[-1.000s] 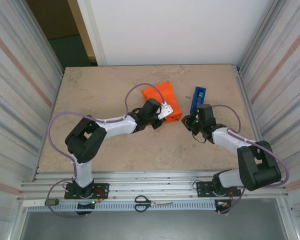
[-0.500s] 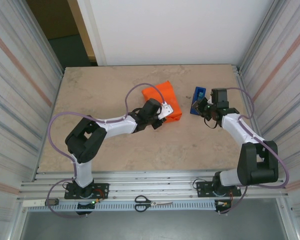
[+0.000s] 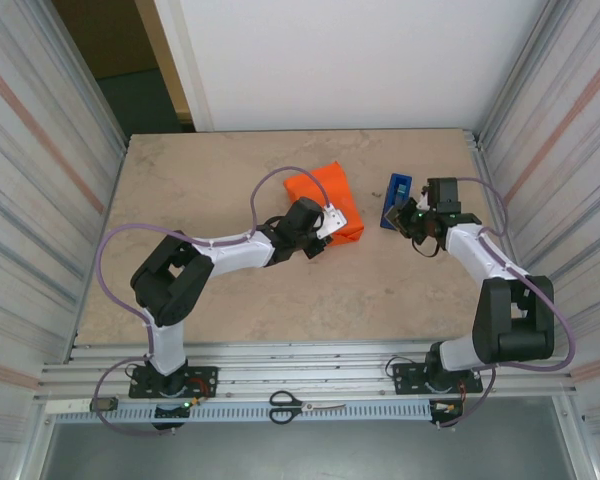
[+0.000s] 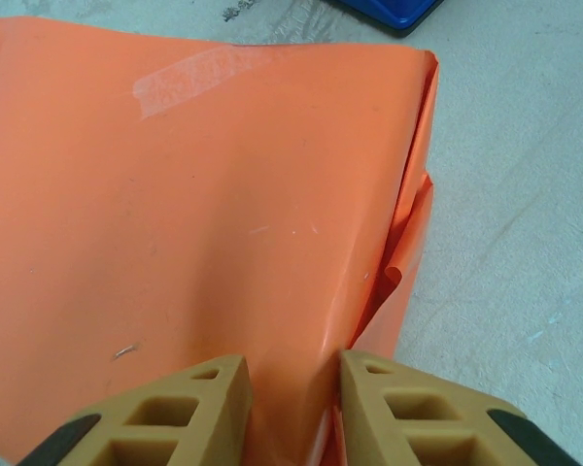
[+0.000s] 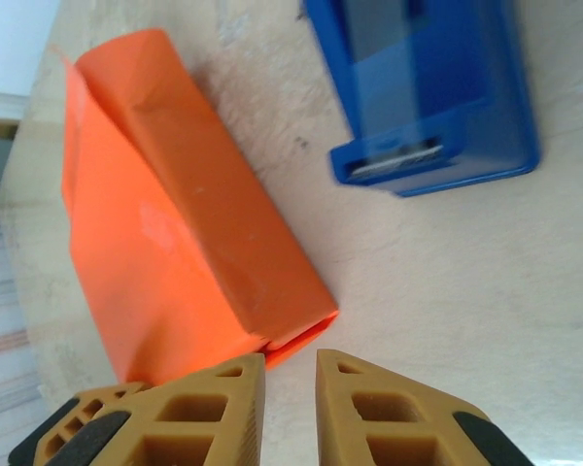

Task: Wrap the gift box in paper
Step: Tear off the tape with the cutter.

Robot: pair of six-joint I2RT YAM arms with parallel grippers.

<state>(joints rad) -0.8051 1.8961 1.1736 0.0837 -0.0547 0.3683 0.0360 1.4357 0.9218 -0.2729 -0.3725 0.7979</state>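
Observation:
The orange paper (image 3: pixel 323 192) is folded into a bundle at mid-table, and the gift box is hidden inside it. A strip of clear tape (image 4: pixel 189 78) lies across its top. My left gripper (image 3: pixel 332 222) is at the bundle's near end, part open, with a raised ridge of the paper (image 4: pixel 175 214) between its tan fingers (image 4: pixel 209 393). My right gripper (image 3: pixel 412 213) hovers just right of the blue tape dispenser (image 3: pixel 395 198). In the right wrist view its jaws stand a narrow gap apart with only bare table between them (image 5: pixel 290 374), near the corner of the paper (image 5: pixel 175 223).
The blue tape dispenser (image 5: pixel 428 87) lies flat just right of the bundle. Scissors (image 3: pixel 300 405) rest on the front rail between the arm bases. Metal walls close in both sides of the stone-patterned table (image 3: pixel 200 180).
My right arm has swung from the table's middle right up and back to beside the dispenser, and its jaws have parted a little. The left arm and the bundle have not moved.

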